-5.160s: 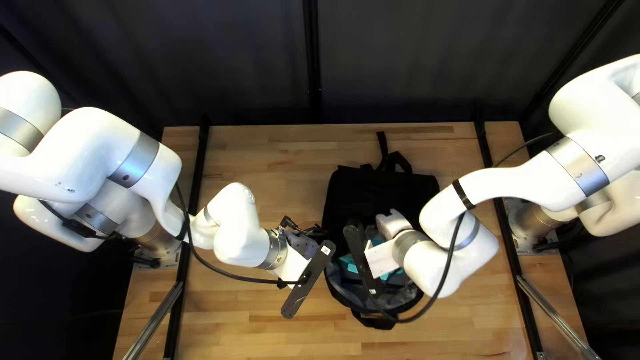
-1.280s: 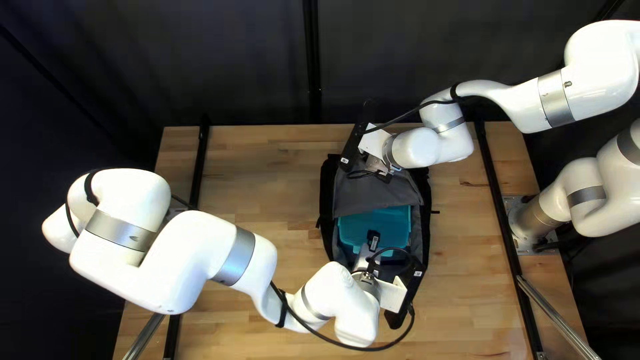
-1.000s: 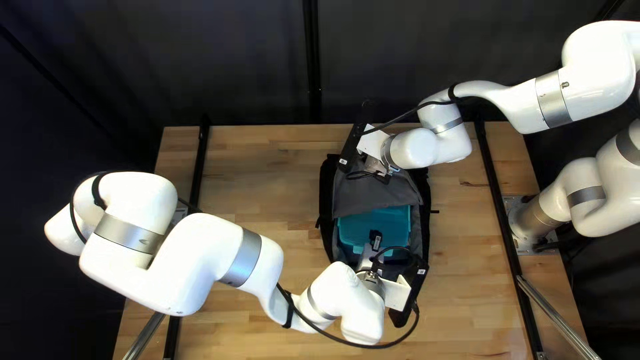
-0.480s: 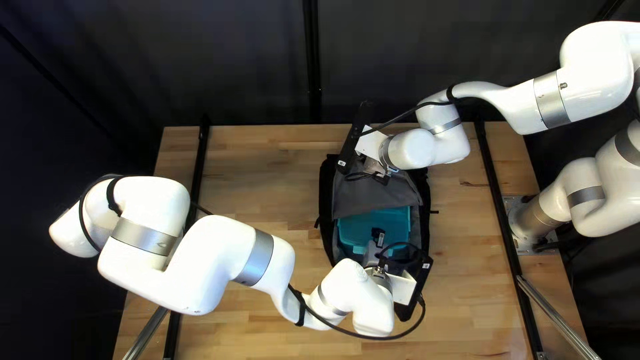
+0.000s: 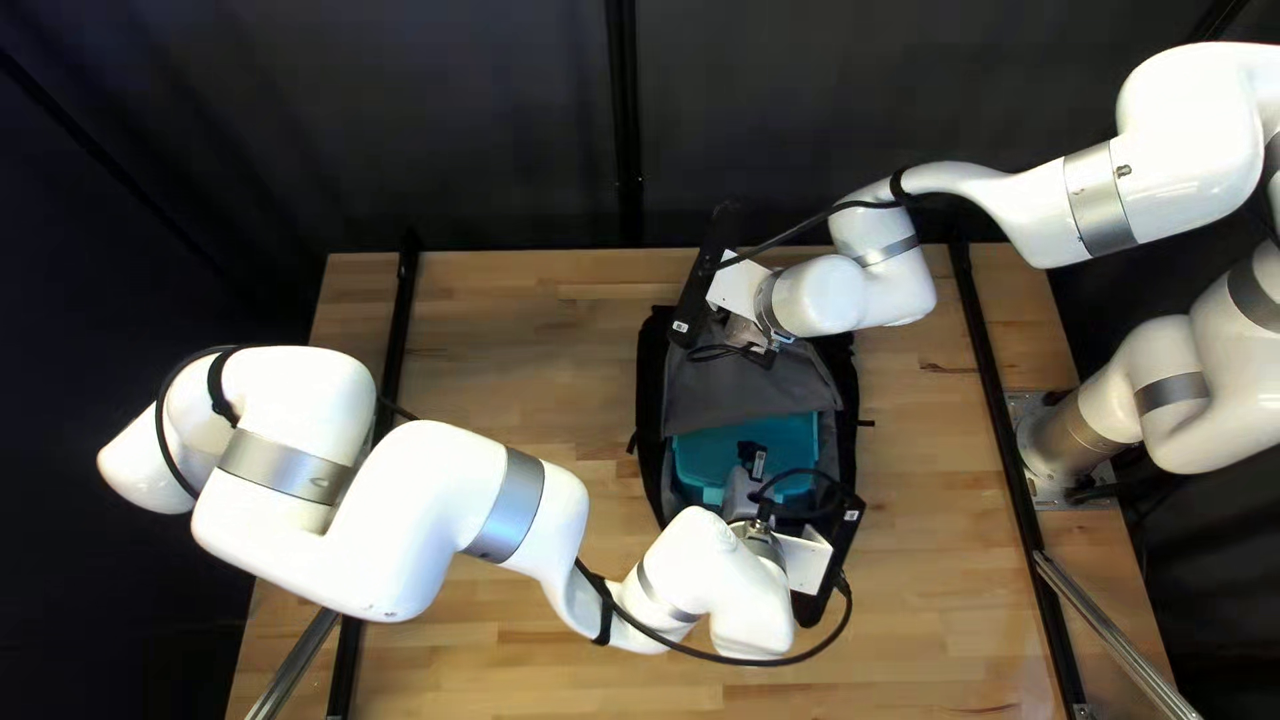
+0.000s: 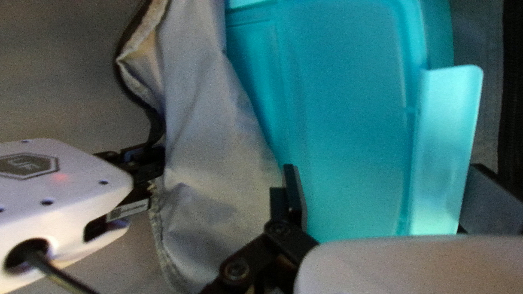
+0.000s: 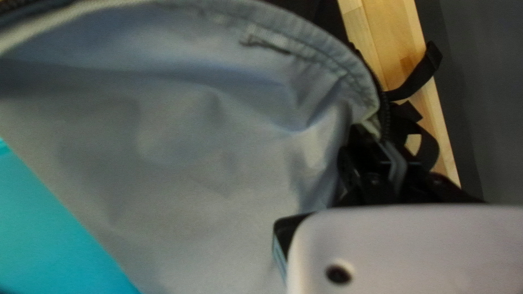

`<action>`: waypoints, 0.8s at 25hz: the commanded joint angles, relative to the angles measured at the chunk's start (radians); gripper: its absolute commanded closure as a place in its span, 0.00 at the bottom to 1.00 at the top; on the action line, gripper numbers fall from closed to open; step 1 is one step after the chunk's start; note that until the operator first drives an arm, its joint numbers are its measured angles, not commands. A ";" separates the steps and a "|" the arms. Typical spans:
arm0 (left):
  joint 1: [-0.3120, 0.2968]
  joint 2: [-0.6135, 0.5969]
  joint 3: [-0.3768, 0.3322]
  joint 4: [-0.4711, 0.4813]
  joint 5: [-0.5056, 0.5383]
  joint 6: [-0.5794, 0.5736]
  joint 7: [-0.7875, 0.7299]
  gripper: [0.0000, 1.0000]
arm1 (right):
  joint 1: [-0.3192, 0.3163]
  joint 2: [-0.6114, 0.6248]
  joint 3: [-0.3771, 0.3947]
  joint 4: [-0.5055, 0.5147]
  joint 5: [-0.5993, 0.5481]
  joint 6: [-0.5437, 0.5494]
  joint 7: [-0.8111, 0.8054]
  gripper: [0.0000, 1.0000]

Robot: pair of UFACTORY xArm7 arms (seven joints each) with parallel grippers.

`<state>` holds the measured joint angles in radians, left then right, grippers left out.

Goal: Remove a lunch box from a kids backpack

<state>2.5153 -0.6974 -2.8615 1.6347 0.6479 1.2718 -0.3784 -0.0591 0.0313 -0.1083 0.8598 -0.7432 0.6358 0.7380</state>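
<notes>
My left arm point(image 5: 434, 487) and right arm point(image 5: 1194, 120) are glossy, rounded white, with silver-grey bands point(image 5: 507, 507), black cables point(image 5: 720, 658), and a grey hexagon point(image 6: 26, 166) on white housing point(image 6: 76, 190).

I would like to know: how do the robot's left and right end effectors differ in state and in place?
The left end effector is open, whereas the right end effector is shut on the grey flap. The left one is at the teal lunch box, toward the table's near edge; the right one is at the far end of the backpack. Both have black fingers.
</notes>
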 commanded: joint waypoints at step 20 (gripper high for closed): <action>0.005 0.017 0.001 -0.085 0.016 -0.126 -0.078 1.00 | 0.004 0.013 0.004 0.023 0.009 0.009 -0.005 1.00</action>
<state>2.5197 -0.6854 -2.8616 1.5605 0.6613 1.1572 -0.4488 -0.0556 0.0465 -0.1042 0.8846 -0.7322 0.6442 0.7310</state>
